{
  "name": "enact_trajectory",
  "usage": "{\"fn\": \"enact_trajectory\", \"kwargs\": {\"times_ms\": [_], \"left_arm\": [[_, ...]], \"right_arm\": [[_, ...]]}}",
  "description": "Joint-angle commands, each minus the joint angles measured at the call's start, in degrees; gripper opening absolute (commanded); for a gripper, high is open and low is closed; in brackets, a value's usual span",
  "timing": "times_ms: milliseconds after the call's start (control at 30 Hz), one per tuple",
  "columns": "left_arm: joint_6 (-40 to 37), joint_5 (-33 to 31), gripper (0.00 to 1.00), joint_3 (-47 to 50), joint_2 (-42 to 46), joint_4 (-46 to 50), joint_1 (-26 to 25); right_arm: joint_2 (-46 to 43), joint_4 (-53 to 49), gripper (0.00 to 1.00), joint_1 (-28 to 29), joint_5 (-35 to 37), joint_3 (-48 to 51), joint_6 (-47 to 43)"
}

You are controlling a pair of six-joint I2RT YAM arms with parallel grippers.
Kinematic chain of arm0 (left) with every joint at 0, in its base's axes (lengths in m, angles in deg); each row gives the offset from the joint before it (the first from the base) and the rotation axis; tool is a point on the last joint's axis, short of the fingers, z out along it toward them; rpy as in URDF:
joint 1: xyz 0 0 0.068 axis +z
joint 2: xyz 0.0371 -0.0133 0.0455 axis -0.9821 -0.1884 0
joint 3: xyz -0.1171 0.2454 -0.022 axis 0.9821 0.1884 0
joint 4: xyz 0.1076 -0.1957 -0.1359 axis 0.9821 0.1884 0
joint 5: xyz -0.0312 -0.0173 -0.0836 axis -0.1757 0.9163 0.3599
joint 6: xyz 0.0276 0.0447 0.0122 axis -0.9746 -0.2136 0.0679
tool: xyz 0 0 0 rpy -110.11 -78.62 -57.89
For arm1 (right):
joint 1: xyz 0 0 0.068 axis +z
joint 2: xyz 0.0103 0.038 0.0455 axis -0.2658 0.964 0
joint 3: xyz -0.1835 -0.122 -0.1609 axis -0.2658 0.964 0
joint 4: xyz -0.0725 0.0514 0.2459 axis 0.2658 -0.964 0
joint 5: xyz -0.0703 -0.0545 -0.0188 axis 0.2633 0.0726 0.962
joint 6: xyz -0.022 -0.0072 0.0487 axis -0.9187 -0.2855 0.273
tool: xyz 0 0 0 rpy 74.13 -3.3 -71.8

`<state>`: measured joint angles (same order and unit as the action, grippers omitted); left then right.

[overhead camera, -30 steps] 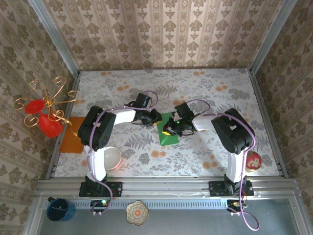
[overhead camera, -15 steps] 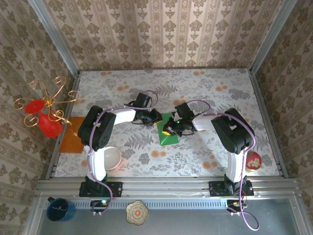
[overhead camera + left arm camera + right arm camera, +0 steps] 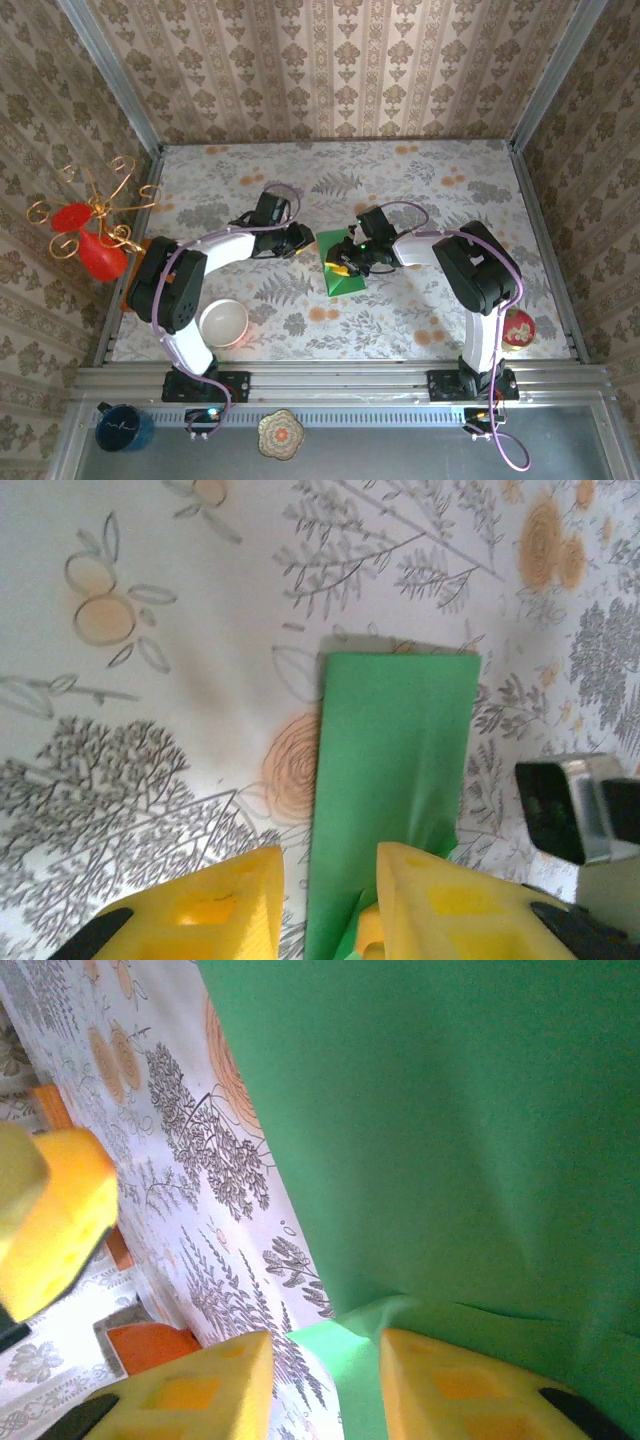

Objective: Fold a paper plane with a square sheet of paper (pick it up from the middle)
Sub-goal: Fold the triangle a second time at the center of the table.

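The square sheet of paper (image 3: 338, 272), bright green, lies folded on the flowered table with a straight end toward the arms. In the left wrist view the green sheet (image 3: 395, 740) is a flat strip whose left edge runs into the gap of my left gripper (image 3: 330, 905). That gripper is open and sits at the sheet's left edge (image 3: 303, 241). My right gripper (image 3: 343, 265) rests over the sheet's middle. It is open (image 3: 325, 1385), with a raised green flap (image 3: 350, 1355) loose between its fingers and the sheet (image 3: 450, 1110) beyond.
A white bowl (image 3: 223, 322) sits by the left arm's base and a red patterned bowl (image 3: 518, 328) at the near right. A wire stand with red balls (image 3: 80, 240) is at the left wall, next to an orange sheet (image 3: 150, 1345).
My right gripper has opened over the paper. The left gripper has opened a little and drawn back leftward off the sheet, its arm swinging out to the left.
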<state>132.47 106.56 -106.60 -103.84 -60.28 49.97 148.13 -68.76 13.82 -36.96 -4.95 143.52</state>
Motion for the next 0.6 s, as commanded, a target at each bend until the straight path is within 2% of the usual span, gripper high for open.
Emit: {"fn": "enact_trajectory", "kwargs": {"times_ms": [0,167,367,567], "left_arm": [[0.47,-1.04,0.32,2.11,3.08,-0.5,-0.95],[0.29,-1.52,0.25,3.47,4.62,-0.05,-3.87],[1.43,-1.33,0.11,3.61,3.51,-0.25,-7.66],[2.55,0.51,0.01,3.14,0.09,-2.09,-9.27]], "right_arm": [[1.74,-3.92,0.37,-0.23,3.14,1.14,0.29],[1.56,-4.65,0.34,-0.23,3.71,1.34,-0.03],[1.82,-6.45,0.18,-0.23,4.46,0.9,-0.48],[2.44,-8.61,0.06,-0.23,4.94,0.01,-1.2]]}}
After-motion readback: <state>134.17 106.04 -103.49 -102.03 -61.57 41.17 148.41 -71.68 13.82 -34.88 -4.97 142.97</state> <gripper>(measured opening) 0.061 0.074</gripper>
